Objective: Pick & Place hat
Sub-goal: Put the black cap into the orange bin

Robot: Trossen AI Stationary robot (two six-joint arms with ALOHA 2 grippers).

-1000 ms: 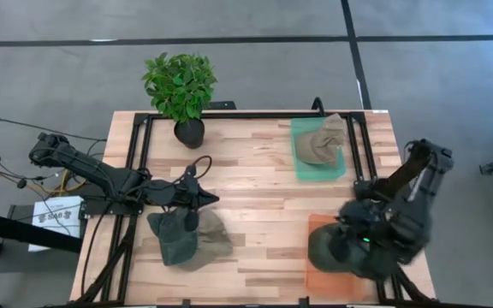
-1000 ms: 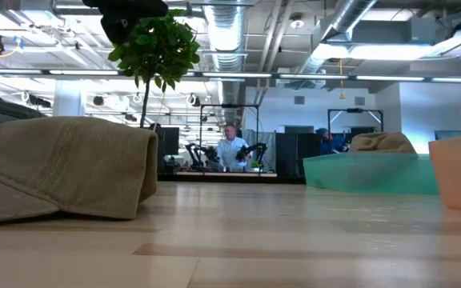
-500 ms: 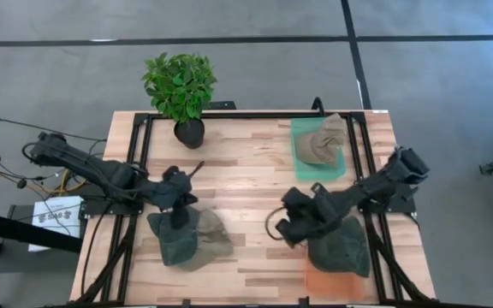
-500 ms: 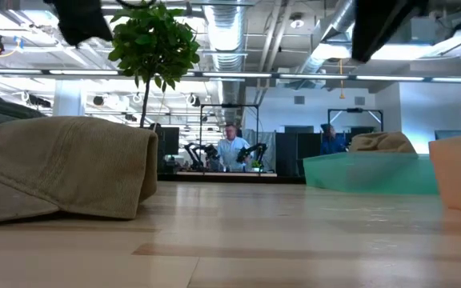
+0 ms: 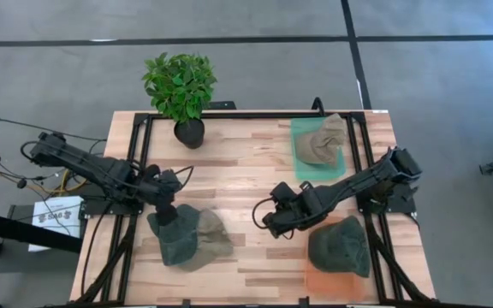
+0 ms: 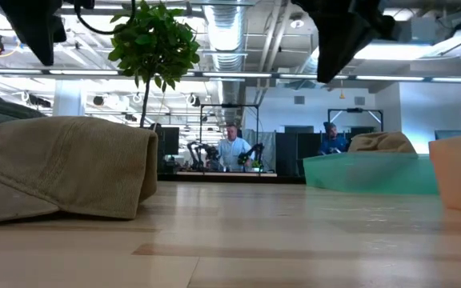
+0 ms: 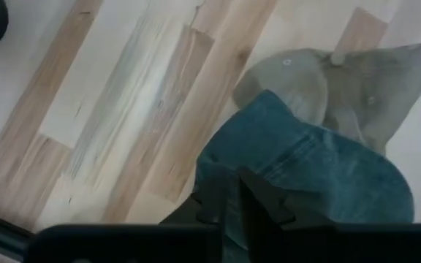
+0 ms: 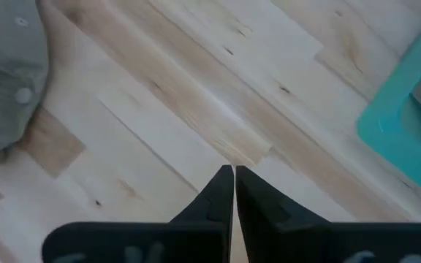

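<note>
A dark blue-green hat lies on the wood table's near left, overlapping a khaki hat. My left gripper hangs shut just above the blue-green hat, pointing down. Another dark green hat rests on an orange tray at the near right. My right gripper is shut over bare wood at the table's middle, between the two groups of hats.
A teal tray at the far right holds a further khaki hat. A potted plant stands at the far left. Black frame rails run along both sides. Bare wood lies between the arms.
My right gripper has left the orange tray and travelled toward the table's left, to the middle; the dark green hat stays lying on the tray. My left gripper has drawn back toward the table's left edge and now points down over the blue-green hat.
</note>
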